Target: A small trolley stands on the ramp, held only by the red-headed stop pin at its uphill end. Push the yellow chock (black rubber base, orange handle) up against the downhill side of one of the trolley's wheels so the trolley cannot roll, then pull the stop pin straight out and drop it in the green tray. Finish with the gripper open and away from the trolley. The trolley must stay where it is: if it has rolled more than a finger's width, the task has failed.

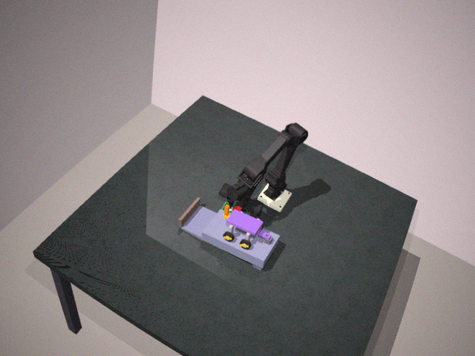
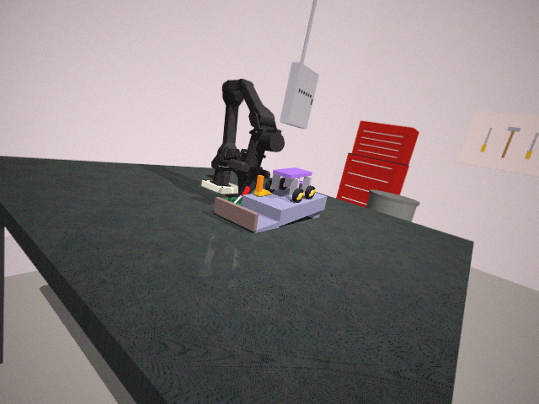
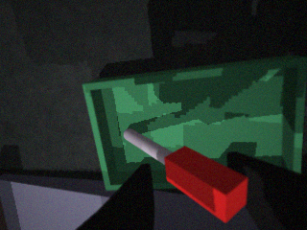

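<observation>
The red-headed stop pin (image 1: 236, 209) (image 2: 246, 190) (image 3: 206, 183) is out of the ramp. It lies slanted over the green tray (image 3: 98, 139), shaft tip inside and head raised at the ramp-side edge. My gripper (image 3: 188, 166) is open, with its fingers on either side of the head and dark gaps beside it. The purple trolley (image 1: 244, 222) (image 2: 292, 172) stands on the ramp (image 1: 214, 226) (image 2: 300, 211). The yellow chock with its orange handle (image 1: 226, 211) (image 2: 260, 184) stands upright at the downhill side of the tray-side wheel. Whether it touches the wheel cannot be told.
A brown end board (image 1: 189, 212) (image 2: 235, 214) stands across the low end of the ramp. The arm's pale base plate (image 1: 281, 201) (image 2: 215, 187) is behind the tray. The orange handle stands up close beside the gripper.
</observation>
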### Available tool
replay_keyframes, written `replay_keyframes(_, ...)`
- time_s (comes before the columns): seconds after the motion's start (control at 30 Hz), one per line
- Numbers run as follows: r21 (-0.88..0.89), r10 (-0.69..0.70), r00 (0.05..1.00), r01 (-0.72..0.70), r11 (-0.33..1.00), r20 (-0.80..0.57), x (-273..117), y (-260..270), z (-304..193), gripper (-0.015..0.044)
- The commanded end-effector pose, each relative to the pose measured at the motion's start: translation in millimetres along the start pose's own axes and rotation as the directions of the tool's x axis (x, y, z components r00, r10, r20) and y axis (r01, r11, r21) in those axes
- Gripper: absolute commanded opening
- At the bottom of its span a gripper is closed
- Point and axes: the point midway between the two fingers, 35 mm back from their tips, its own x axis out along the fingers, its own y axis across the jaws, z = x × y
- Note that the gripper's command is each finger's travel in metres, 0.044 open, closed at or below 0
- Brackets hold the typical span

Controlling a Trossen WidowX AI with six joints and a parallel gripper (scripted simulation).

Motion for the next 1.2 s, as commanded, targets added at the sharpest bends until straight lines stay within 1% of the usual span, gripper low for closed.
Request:
replay_keyframes(0.0, 0.004, 0.003, 1.000, -0.003, 1.000, 0.005, 2, -2, 1, 0.0190)
replay_keyframes(0.83, 0.004, 0.002, 1.000, -0.002, 1.000, 0.005, 8, -12, 2, 0.0190)
replay_keyframes(1.0, 0.000, 0.000, 1.000, 0.000, 1.000, -0.001, 6, -11, 0, 0.0321)
replay_keyframes(1.03, 0.000, 0.000, 1.000, 0.000, 1.000, -0.001, 6, -11, 0, 0.0340)
replay_keyframes(1.17, 0.000, 0.000, 1.000, 0.000, 1.000, -0.001, 6, -11, 0, 0.0340)
